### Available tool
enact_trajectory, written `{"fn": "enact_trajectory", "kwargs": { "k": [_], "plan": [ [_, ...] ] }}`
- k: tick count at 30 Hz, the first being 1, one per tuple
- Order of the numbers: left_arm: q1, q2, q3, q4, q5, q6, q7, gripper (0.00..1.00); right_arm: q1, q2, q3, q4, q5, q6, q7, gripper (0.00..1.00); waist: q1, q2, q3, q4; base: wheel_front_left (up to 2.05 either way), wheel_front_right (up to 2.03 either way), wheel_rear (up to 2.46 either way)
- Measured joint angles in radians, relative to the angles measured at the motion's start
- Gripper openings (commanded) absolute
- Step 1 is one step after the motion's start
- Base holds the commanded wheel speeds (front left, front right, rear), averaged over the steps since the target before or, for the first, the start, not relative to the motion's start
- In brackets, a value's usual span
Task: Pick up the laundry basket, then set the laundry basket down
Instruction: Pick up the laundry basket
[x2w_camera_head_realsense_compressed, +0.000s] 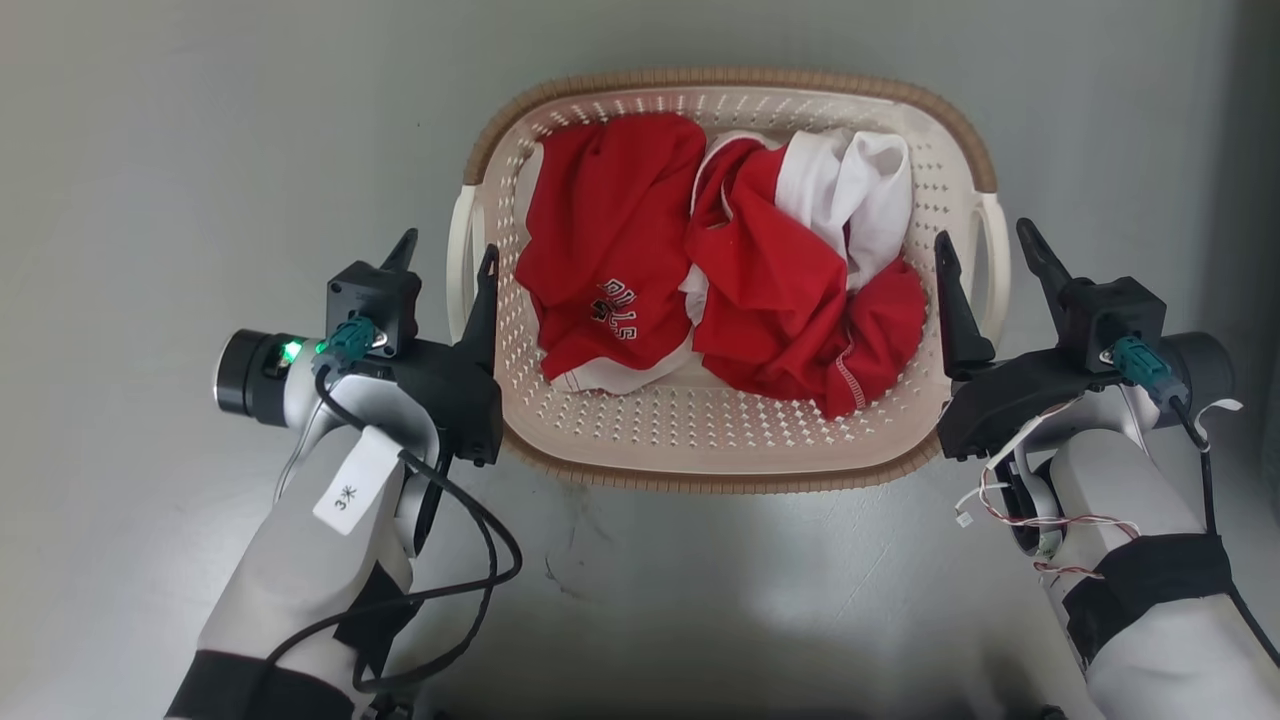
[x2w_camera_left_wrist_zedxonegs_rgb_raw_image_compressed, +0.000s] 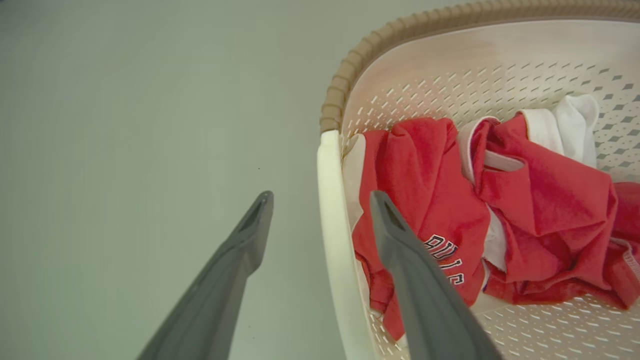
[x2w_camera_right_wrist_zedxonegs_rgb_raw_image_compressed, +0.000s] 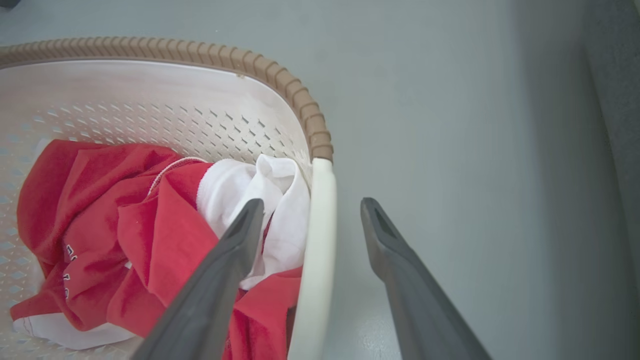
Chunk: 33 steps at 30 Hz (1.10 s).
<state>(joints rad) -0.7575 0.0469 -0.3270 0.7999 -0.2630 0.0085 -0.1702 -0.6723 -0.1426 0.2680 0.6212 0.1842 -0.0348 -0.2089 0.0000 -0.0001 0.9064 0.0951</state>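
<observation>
While fingers (x2w_camera_head_realsense_compressed: 487, 290) straddle both handles (x2w_camera_left_wrist_zedxonegs_rgb_raw_image_compressed: 332, 225), open floor (x2w_camera_head_realsense_compressed: 200, 150) surrounds the laundry basket (x2w_camera_head_realsense_compressed: 720, 79).

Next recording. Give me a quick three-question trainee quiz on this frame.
1. True or false: the left claw is shut.
2. The right claw straddles: A) brown rim, B) white handle, C) red shirt?
3. Fill in: the clothes in the basket are red and ____.
Key: 1 false, it is open; 2 B; 3 white.
</observation>
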Motion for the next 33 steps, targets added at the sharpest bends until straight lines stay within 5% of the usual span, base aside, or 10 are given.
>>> {"fn": "enact_trajectory", "kwargs": {
  "k": [15, 16, 17, 18, 19, 33],
  "plan": [
    [-0.073, -0.015, -0.024, 0.091, -0.030, -0.019, -0.013, 1.00, -0.059, 0.003, 0.005, 0.063, -0.006, 0.001, -0.013, 1.00, 0.0000, 0.0000, 0.059, 0.014, 0.00, 0.00, 0.00],
    [-0.078, -0.016, -0.026, 0.098, -0.032, -0.019, -0.015, 0.92, -0.059, 0.003, 0.005, 0.066, -0.006, 0.001, -0.015, 1.00, 0.0000, 0.0000, 0.063, 0.015, 0.00, 0.00, 0.00],
    [-0.078, -0.016, -0.026, 0.098, -0.032, -0.019, -0.015, 0.45, -0.059, 0.003, 0.005, 0.066, -0.006, 0.001, -0.015, 1.00, 0.0000, 0.0000, 0.063, 0.015, 0.00, 0.00, 0.00],
    [-0.080, -0.016, -0.027, 0.105, -0.034, -0.019, -0.017, 0.00, -0.059, 0.003, 0.005, 0.070, -0.006, 0.002, -0.022, 0.46, -0.0001, 0.0000, 0.066, 0.016, 0.00, 0.00, 0.00],
    [-0.080, -0.017, -0.038, 0.123, -0.035, -0.039, -0.017, 0.00, -0.059, 0.002, 0.007, 0.084, -0.006, 0.010, -0.022, 0.00, -0.0001, -0.0001, 0.068, 0.018, 0.00, 0.00, 0.00],
    [-0.085, -0.047, -0.046, 0.232, -0.067, -0.059, -0.027, 0.00, -0.092, 0.031, 0.011, 0.207, 0.002, 0.019, -0.021, 0.00, 0.0000, 0.0000, 0.008, 0.016, 0.00, 0.00, 0.00]
  ]
}}
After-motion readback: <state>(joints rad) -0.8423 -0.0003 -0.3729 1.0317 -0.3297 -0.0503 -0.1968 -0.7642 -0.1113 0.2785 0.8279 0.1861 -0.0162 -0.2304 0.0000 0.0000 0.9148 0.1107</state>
